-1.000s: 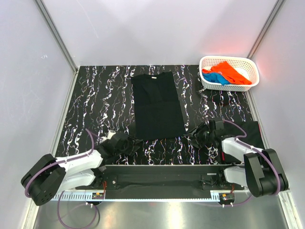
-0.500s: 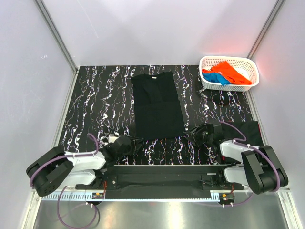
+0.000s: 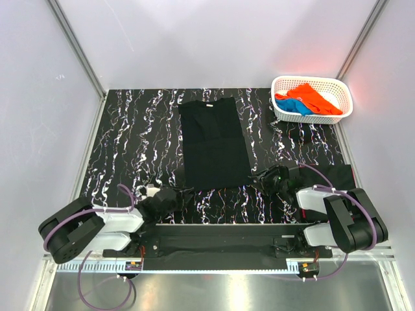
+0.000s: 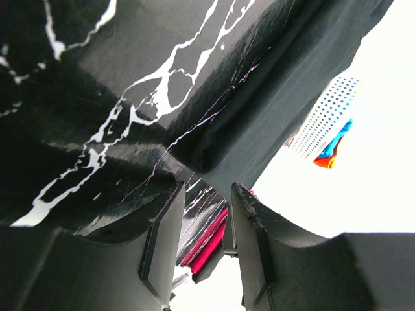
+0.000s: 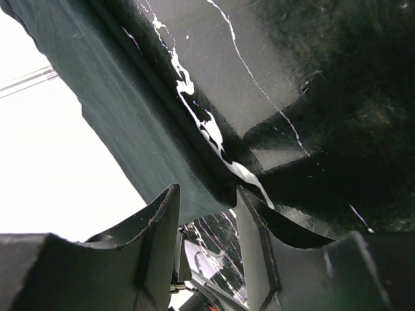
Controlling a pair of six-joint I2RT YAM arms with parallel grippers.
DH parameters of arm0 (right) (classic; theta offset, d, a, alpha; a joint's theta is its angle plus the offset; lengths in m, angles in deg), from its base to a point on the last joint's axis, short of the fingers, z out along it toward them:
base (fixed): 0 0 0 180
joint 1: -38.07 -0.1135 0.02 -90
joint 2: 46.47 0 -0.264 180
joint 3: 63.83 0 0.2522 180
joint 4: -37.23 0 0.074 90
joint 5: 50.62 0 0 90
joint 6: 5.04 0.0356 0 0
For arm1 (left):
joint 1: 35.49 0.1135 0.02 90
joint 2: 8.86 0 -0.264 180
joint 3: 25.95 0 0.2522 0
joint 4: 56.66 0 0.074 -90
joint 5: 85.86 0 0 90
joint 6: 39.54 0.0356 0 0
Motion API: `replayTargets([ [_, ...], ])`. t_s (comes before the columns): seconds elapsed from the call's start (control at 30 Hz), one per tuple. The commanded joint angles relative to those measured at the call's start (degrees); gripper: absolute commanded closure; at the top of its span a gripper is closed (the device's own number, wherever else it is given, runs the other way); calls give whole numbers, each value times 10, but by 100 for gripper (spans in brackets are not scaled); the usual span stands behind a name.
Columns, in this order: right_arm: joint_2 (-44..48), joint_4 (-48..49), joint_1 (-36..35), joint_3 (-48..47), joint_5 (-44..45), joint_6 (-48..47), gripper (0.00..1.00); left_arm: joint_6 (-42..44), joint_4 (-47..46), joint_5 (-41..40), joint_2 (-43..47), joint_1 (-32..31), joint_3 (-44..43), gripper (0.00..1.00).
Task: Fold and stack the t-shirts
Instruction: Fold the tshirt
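Desk (image 3: 130,149) ahead of me: glossy black top, white marble veining. Pale grey walls close it in: back wall (image 3: 214,39), left wall (image 3: 39,129), right wall (image 3: 389,129). Aluminium posts (image 3: 76,52) run along the far corners. Brushed metal strip (image 3: 214,291) along my near edge. Light soft, even.

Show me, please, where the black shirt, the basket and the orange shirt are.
black shirt (image 3: 215,146): top view, middle of the flat cloth.
basket (image 3: 305,118): top view, its near wall.
orange shirt (image 3: 314,98): top view, middle of the bunched cloth in the basket.
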Motion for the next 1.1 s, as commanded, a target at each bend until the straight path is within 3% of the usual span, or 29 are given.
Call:
replayTargets([
  [0.0, -8, -66, -9, 7, 47, -17, 53, -84, 73, -34, -30, -1, 20, 58],
  [0.63, -42, -70, -13, -15, 30, -52, 59, -129, 33, -50, -88, 0, 19, 61],
  [0.87, -63, -65, -13, -23, 24, -62, 68, -132, -11, -54, -107, 0, 26, 73],
  [0.9, -64, -64, -13, -24, 21, -62, 69, -130, -14, -56, -108, 0, 28, 83],
  [1.0, -66, -64, -13, -28, 16, -68, 77, -127, -18, -61, -109, 0, 26, 97],
  [1.07, -69, -65, -14, -28, 12, -74, 88, -127, -17, -60, -108, 0, 26, 100],
])
